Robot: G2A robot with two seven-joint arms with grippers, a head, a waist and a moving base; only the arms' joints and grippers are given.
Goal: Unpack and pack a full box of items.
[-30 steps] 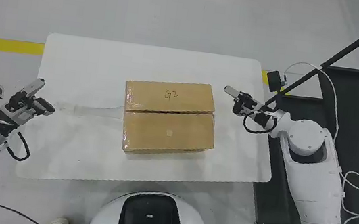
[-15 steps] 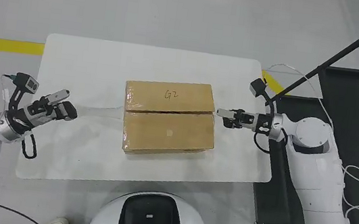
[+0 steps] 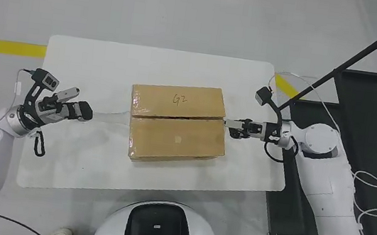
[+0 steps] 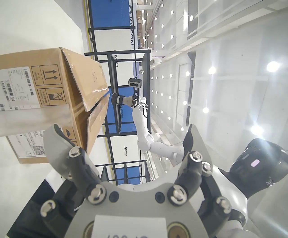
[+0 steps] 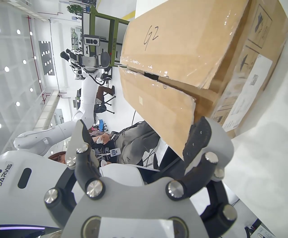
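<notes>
A closed cardboard box (image 3: 177,124) is seen at the middle of the white table (image 3: 88,61), its two top flaps meeting along a seam that runs from the left end to the right end. Glossy remnants of clear tape are visible along that seam, and in the right wrist view the near flap's corner is seen slightly lifted, with a dark gap beneath it.

The right gripper (image 3: 234,124) is held at the box's right end, level with the seam. Its fingers are spread, and the lifted flap's edge is framed between them; whether a finger touches the cardboard cannot be told. The left gripper (image 3: 78,110) is held over the table's left part, apart from the box's left end, also with fingers spread and nothing between them. A translucent strip (image 3: 110,116), apparently film or tape, is seen on the table between it and the box.

The unpacking is judged to be at its start, with the flaps not yet raised. Since the box is not braced at its left end, it could be pushed across the table toward the left edge. The flap could be torn, or slipped off, if leftover tape holds the seam.
</notes>
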